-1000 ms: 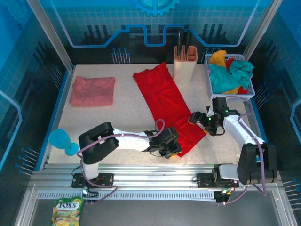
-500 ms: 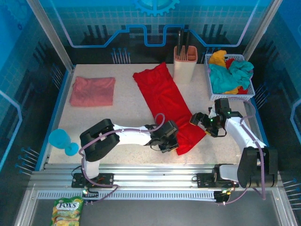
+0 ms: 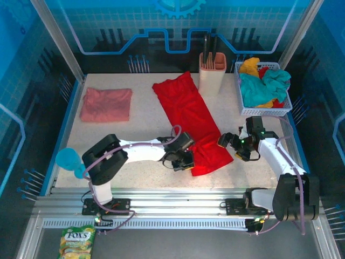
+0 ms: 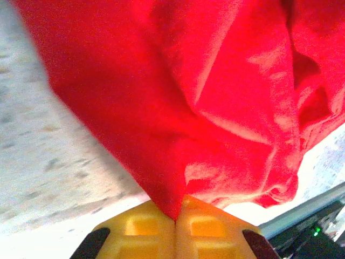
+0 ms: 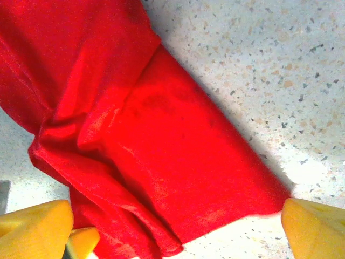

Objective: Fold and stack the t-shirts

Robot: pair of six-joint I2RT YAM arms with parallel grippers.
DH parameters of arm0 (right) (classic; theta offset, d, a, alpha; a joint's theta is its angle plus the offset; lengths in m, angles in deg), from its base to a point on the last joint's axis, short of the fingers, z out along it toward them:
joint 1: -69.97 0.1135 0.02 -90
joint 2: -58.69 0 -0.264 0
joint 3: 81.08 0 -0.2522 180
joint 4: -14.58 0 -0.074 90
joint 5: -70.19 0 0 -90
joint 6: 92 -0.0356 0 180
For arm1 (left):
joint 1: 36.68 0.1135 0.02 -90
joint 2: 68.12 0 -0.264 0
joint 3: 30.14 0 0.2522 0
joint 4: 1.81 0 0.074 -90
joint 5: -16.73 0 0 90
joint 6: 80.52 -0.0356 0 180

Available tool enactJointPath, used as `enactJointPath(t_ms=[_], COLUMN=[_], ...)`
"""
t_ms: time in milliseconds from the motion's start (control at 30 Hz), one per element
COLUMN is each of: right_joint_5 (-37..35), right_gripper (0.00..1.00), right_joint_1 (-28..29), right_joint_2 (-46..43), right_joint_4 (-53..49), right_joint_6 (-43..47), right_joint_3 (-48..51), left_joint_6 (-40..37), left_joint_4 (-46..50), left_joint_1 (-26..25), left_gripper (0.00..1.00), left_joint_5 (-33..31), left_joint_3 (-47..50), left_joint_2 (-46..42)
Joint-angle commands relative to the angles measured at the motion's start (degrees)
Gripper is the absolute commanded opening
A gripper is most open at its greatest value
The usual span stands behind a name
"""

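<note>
Left hand (image 3: 182, 161) clamped shut on the near corner of the red shirt (image 3: 188, 116), which lies as a long strip mid-surface (image 3: 135, 129), right hand (image 3: 233, 147) spread wide over its near right edge, folded pink shirt (image 3: 106, 104) far left.

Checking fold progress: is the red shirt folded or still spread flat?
Partly folded: the red shirt lies as a long narrow strip, and its near end is bunched where the shut left end effector pinches a corner.
</note>
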Motion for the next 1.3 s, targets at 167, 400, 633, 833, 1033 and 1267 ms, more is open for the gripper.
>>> enactJointPath(t_ms=[167, 400, 633, 833, 1033, 1267], right_joint_5=[-0.2, -0.9, -3.0, -3.6, -5.3, -8.0], right_gripper=[0.99, 0.98, 0.95, 0.77, 0.57, 0.54], right_joint_1=[5.4, 12.3, 23.8, 30.7, 38.9, 47.4], right_joint_2=[-0.3, -3.8, -4.9, -3.5, -6.1, -6.3], right_joint_4=[-1.3, -1.8, 0.6, 2.5, 3.8, 8.0], right_joint_6=[-2.7, -7.4, -15.5, -19.4, -26.9, -35.8], right_joint_3=[2.9, 6.3, 7.8, 8.6, 11.3, 13.6], left_joint_6=[-11.6, -18.4, -16.9, -12.8, -12.8, -10.5], left_joint_4=[11.8, 15.8, 18.7, 16.7, 20.4, 25.7], left_joint_1=[5.2, 8.4, 13.4, 13.8, 13.8, 13.8], left_gripper=[0.0, 0.0, 0.0, 0.23, 0.53, 0.52], left_joint_5=[3.1, 6.4, 7.3, 7.7, 8.4, 6.3], left_joint_3=[7.5, 13.7, 24.6, 27.3, 27.7, 31.5], left_joint_2=[-10.6, -16.5, -28.7, -36.6, -39.4, -45.2])
